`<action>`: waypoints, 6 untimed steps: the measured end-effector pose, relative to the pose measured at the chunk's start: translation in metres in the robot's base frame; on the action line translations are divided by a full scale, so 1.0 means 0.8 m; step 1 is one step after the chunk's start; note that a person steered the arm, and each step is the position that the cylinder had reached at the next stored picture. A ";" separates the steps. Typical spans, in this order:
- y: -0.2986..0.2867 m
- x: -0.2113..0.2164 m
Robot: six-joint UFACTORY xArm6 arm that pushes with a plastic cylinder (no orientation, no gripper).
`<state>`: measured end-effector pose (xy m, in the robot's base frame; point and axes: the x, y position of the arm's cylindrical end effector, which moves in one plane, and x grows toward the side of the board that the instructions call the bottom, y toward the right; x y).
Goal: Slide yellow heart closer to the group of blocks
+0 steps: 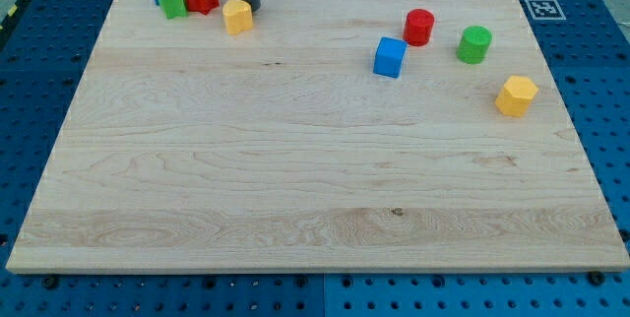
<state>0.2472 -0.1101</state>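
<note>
Wooden board on blue pegboard, fiducial marker at the board's top-right corner

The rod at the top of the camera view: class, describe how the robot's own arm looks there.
Only a short stretch shows: a straight, plain dark grey-black rod with a smooth, slightly shiny surface, cut off by the view's top edge. No cables, markings or joints are visible. My tip ends bluntly just behind and to the right of the yellow heart.
</note>
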 end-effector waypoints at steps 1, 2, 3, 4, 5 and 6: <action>-0.014 0.010; 0.029 0.011; 0.047 0.030; 0.019 0.052; -0.043 0.055; -0.091 0.055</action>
